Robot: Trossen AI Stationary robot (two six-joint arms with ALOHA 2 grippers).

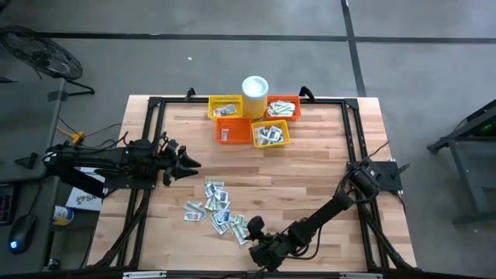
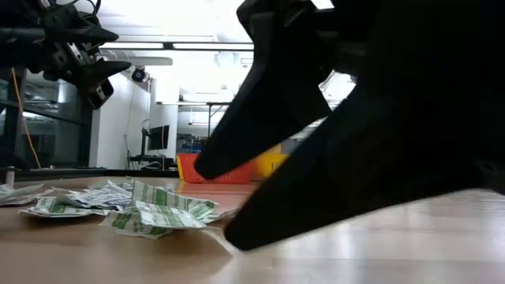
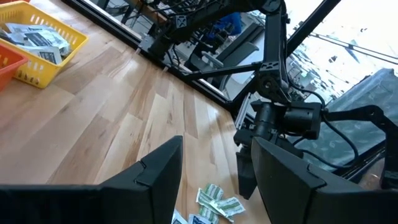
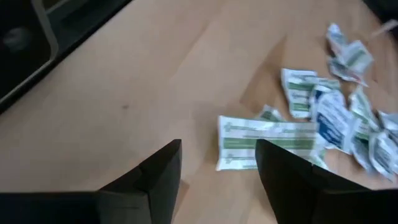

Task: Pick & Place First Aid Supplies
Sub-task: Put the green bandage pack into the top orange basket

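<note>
Light, limp, slippery sachets [image 1: 219, 211] at lower centre; best pinched by an edge. Right pincer [image 1: 262, 256] released, empty.

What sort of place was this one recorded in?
Probably a robotics lab or workshop: a wooden table in a black frame on a bare concrete floor, a floor fan beside it, and desks with a monitor in the room behind.

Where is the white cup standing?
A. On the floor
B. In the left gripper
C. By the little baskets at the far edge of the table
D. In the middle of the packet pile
C. In the high view the white cup stands at the table's far edge, right beside the yellow basket and the other baskets, well away from the loose packets and both grippers.
</note>
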